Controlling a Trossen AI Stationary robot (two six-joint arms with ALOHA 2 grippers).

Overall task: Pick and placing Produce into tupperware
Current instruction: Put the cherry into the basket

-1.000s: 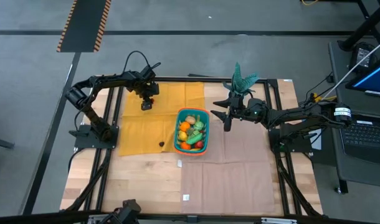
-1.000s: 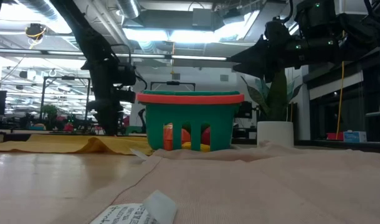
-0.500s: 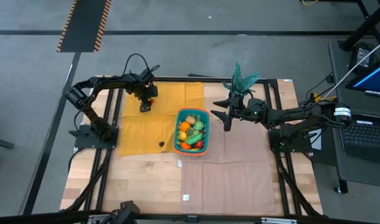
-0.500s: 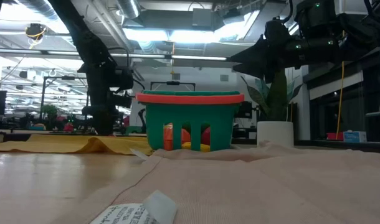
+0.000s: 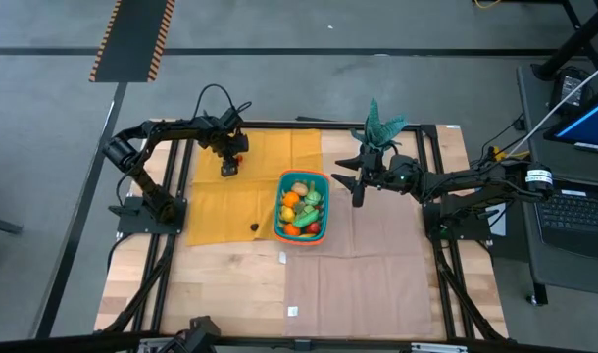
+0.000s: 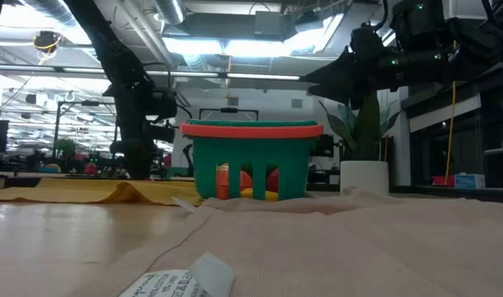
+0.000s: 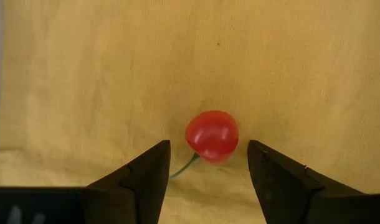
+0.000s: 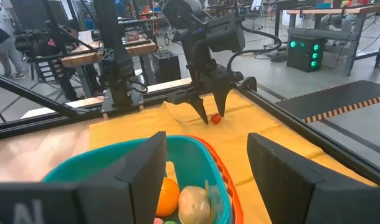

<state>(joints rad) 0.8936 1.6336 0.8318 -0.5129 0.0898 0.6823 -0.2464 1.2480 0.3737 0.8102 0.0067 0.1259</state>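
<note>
A small red cherry (image 7: 212, 135) with a thin green stem lies on the yellow cloth (image 7: 177, 56), at the centre of the left wrist view. The left gripper (image 7: 205, 171) has its two dark fingers spread apart, one on either side of the cherry, with the fruit between the tips but not touching either. In the high view this gripper (image 5: 227, 169) sits in the upper left part of the frame, over the yellow cloth and well apart from the basket.

Compared with a second ago, the left arm has shifted slightly toward the left and lowered around the cherry; over the last half second it has hardly moved. This suggests the approach is finished and closing the fingers is the next step.

The teal basket with an orange rim (image 5: 324, 177) stands at the centre of the high view, already holding a heap of toy produce (image 5: 301, 207) in orange, red, green, yellow and tan. A small dark item (image 5: 254, 227) rests on the cloth left of the basket; what it is cannot be told.

The right gripper (image 5: 357, 198) hangs just right of the basket, fingers spread and empty, waiting beside the potted plant (image 5: 379, 125). It has not moved.
</note>
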